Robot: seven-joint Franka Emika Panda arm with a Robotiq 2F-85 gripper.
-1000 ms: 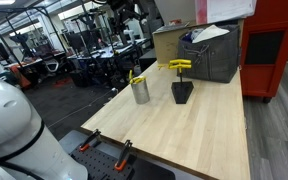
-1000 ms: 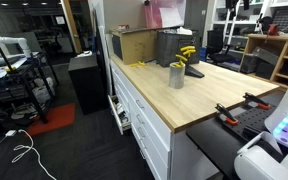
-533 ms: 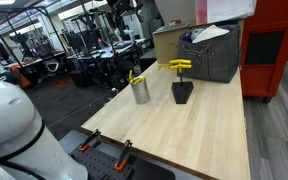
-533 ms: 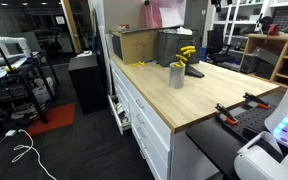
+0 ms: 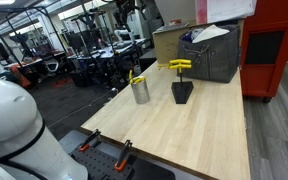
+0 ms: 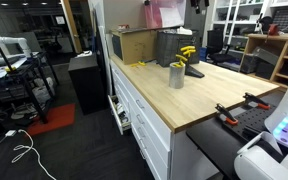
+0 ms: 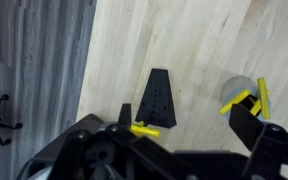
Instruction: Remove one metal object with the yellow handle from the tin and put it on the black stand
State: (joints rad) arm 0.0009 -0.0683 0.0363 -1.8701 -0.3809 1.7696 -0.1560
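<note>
The tin (image 5: 140, 92) (image 6: 176, 76) stands on the wooden table (image 5: 184, 135), with yellow handles (image 5: 135, 76) sticking out of it. Beside it the black stand (image 5: 182, 92) (image 6: 192, 70) carries a yellow-handled metal object (image 5: 179, 65) across its top. From high above, the wrist view shows the black stand (image 7: 159, 98), the yellow-handled object (image 7: 144, 129) and the tin (image 7: 237, 92) with its yellow handles (image 7: 246, 99). My gripper (image 7: 184, 125) is open and empty, well above both things.
A large grey box (image 5: 212, 55) and a cardboard box (image 5: 172, 40) stand at the back of the table. Clamps (image 5: 124, 152) grip the front edge. A red cabinet (image 5: 274, 45) stands beside the table. Dark floor (image 7: 34, 60) lies past the table edge.
The arm has shifted slightly near the top edge of the exterior views. The tin, the stand and the yellow-handled objects have not moved.
</note>
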